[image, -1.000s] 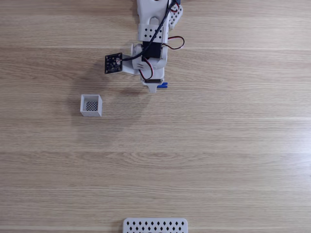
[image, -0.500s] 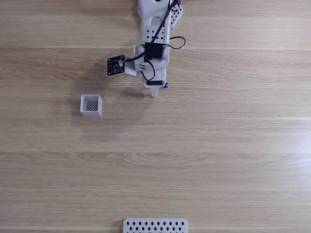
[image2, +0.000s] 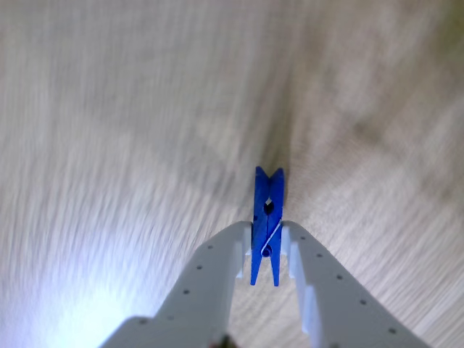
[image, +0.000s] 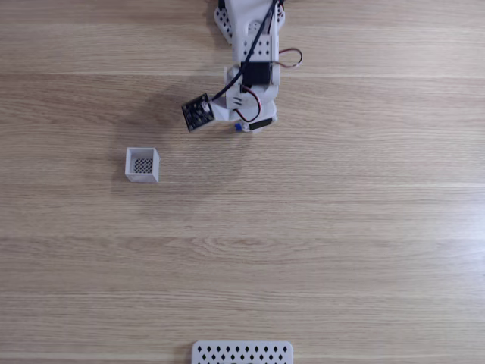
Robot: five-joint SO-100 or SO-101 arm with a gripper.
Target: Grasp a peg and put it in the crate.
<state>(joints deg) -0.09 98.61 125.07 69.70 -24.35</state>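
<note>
From where I stood, farthest left in the fixed view sat the crate (image: 142,164), a tiny white open-top box with a dark meshed floor, resting on the wooden table (image: 341,227). Right of it and a little farther up the picture hung the white arm (image: 254,53), a small black board (image: 198,112) jutting from its left side. Under the wrist a speck of blue showed, the peg (image: 239,127), with the gripper (image: 246,127) around it. So the crate lay down and to the left of the gripper in that view, well apart from it, and any carry would have to run that way, as I judged it.

The other view made the hold plain: the gripper (image2: 267,235) had its two white fingers (image2: 225,254) pinched against the peg's (image2: 267,217) flat sides, near its middle. The peg was a bright-blue clothes-peg, thin and long, its notched tip pointing straight out past the fingertips, a wire spring crossing it. Its long axis ran in line with the fingers. The wood behind was blurred. Whether it sat clear of the table I could not tell.
</note>
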